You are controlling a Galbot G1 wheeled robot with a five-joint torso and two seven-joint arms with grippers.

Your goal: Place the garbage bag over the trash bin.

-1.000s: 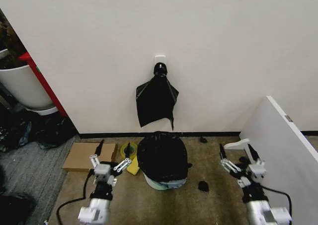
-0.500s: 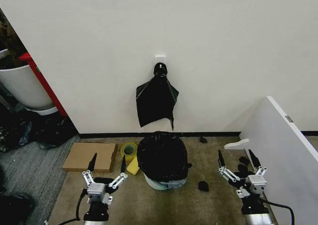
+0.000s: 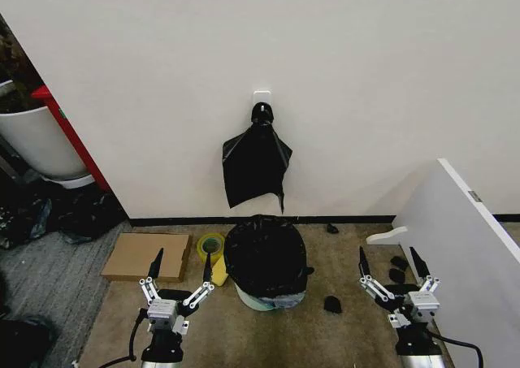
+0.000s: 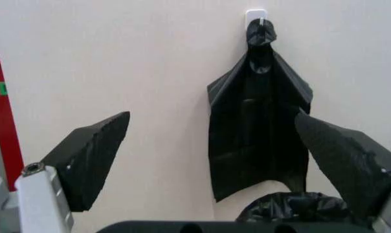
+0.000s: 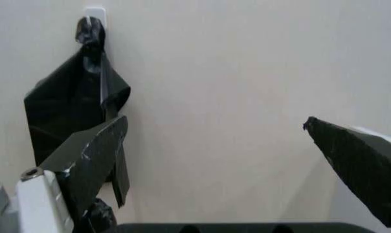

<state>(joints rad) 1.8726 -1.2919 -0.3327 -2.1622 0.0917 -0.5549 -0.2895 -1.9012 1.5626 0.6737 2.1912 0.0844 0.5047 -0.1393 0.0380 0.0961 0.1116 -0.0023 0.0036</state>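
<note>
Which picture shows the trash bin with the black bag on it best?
The head view: the trash bin stands whole on the floor, the garbage bag draped over its top. The left wrist view catches just the bag's crinkly top at the edge. The right wrist view shows mostly wall.

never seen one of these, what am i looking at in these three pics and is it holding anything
This is a wheeled robot with two arms. The wide picture comes from a camera on its head, looking down at the floor by a wall. The other two come from cameras on its wrists, so the dark wedges at their edges are its own fingers.

The left hand and right hand both hang low in the head view, open and holding nothing.

Between them stands the trash bin, with the garbage bag draped over its top. Above it a black bag hangs from a wall hook. On the floor lie a flat cardboard piece, a yellow tape roll and black scraps.
</note>
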